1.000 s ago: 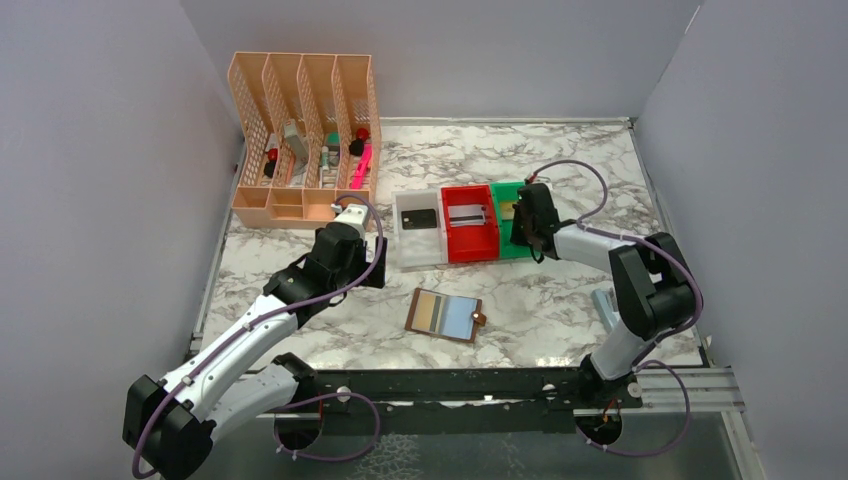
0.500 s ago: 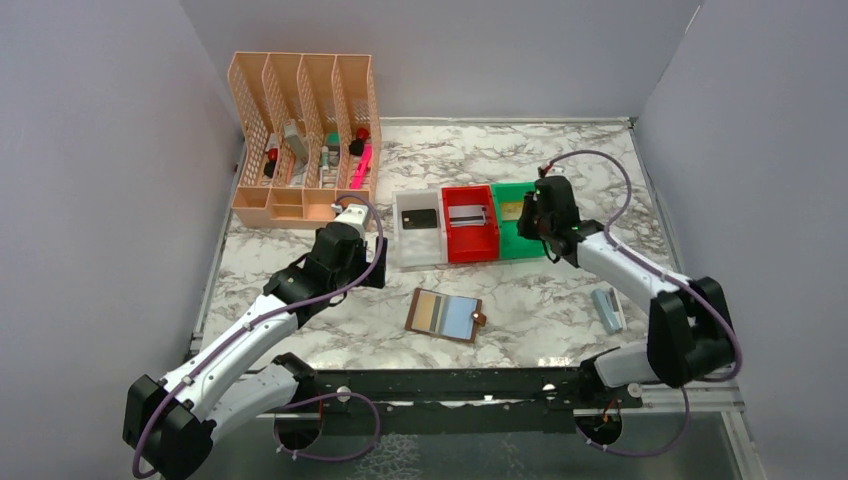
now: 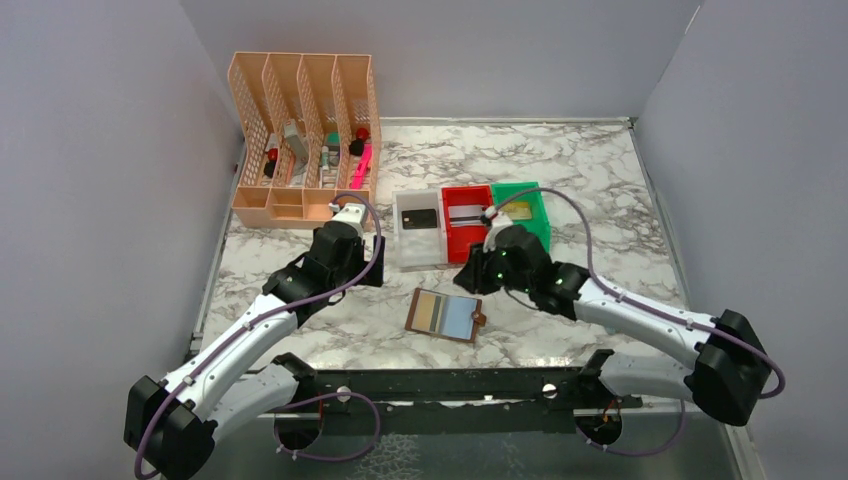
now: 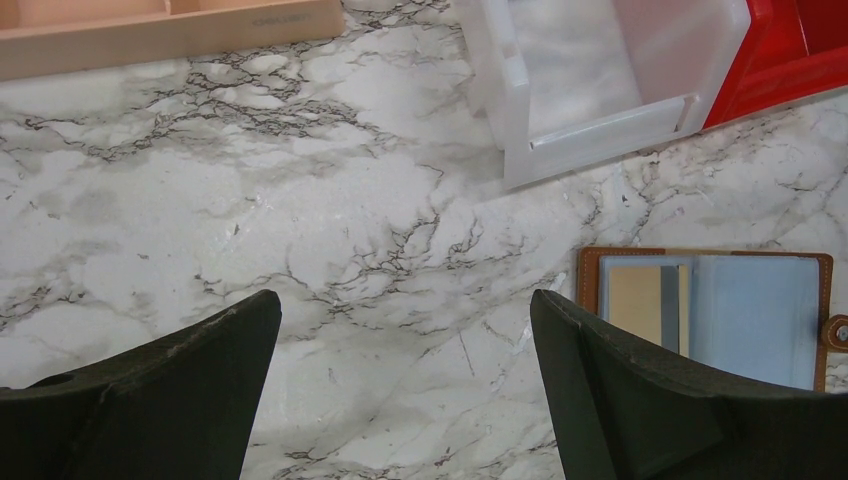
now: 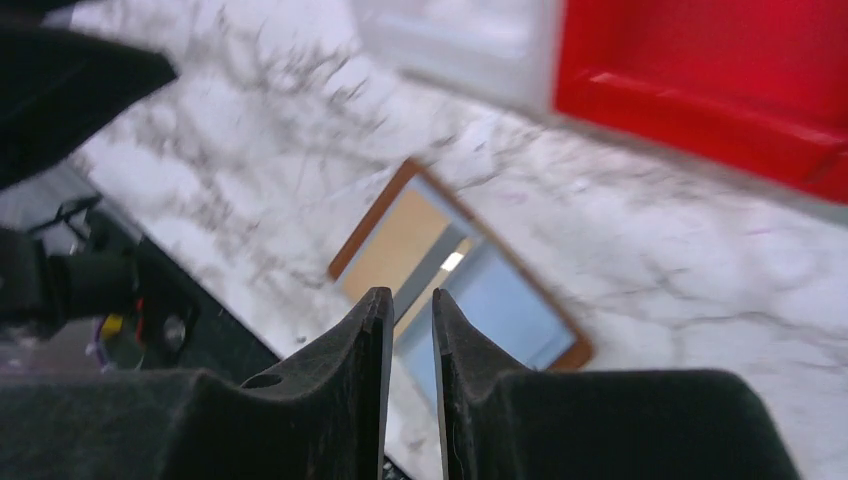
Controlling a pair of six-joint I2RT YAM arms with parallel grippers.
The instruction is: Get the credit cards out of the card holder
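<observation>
Credit cards (image 3: 421, 217) in bins (image 3: 470, 250), overhead only

The marble table (image 3: 600, 180) bears the open card holder (image 3: 445, 315), a peach rack (image 3: 300, 205) and three seemingly abutting bins (image 3: 460, 255).

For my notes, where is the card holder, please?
In the top view, the card holder lies open at centre, just nearside of the white bin and red bin.

A robotics lab cell: plain grey walls (image 3: 100, 200) box in a marble-patterned desk (image 3: 590, 180), with two robot arms (image 3: 250, 328) bolted to a black rail (image 3: 450, 383).
</observation>
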